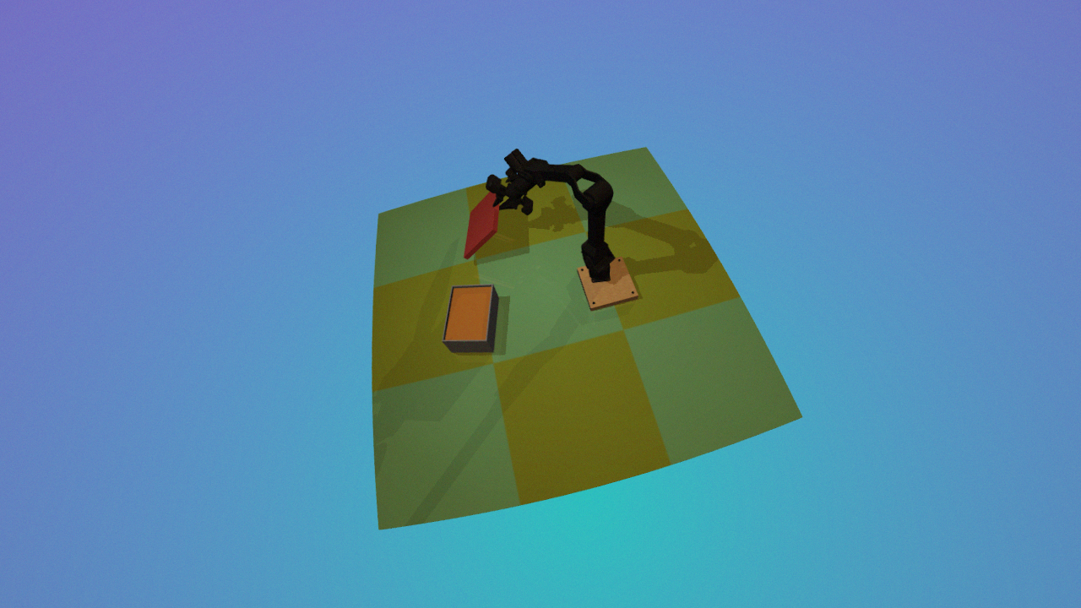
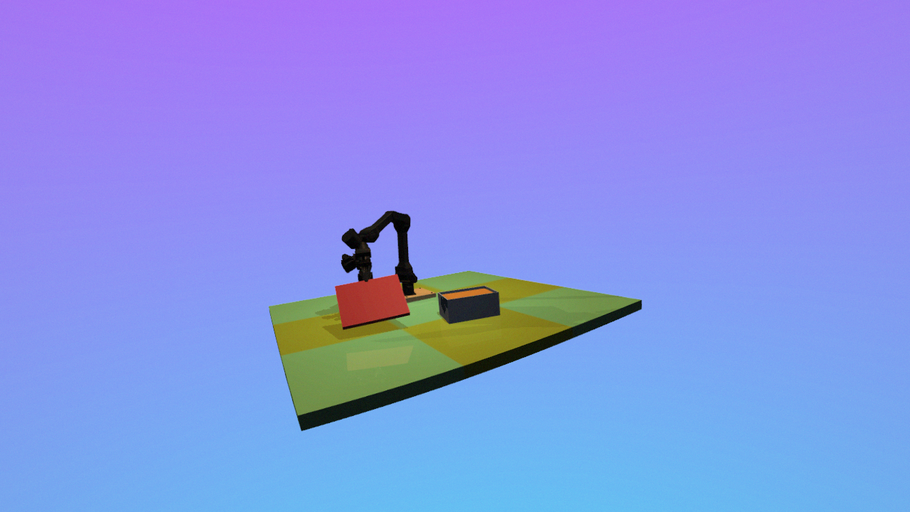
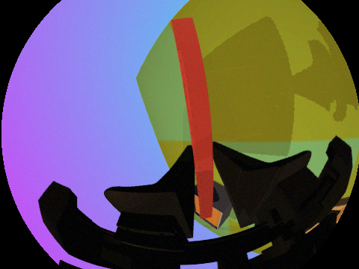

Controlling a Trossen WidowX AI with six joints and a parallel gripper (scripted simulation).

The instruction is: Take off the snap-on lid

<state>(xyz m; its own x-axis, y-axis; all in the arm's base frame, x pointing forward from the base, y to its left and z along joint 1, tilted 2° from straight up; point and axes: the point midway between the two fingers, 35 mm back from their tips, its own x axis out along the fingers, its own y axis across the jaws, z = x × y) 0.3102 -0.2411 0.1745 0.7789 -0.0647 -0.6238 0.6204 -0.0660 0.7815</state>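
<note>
The red lid [image 1: 482, 225] [image 2: 372, 302] [image 3: 198, 101] is off the box and hangs steeply tilted above the table, its broad face toward the exterior camera. My gripper [image 1: 497, 202] [image 2: 365, 279] [image 3: 201, 147] is shut on the lid's upper edge; in the wrist view the lid shows edge-on between the two black fingers. The storage box [image 1: 492, 325] [image 2: 470, 308] [image 3: 225, 199] stands upright on the table with its top uncovered, dark grey walls around an orange inside. The lid is apart from the box, and its shadow lies on the table beneath it.
The table [image 1: 582, 400] [image 2: 356, 375] [image 3: 239, 33] has green and olive squares. The arm's base stands on a light wooden plate [image 1: 611, 294] [image 2: 419, 295] to the right of the box in the top view. The table's far edge lies behind the gripper there.
</note>
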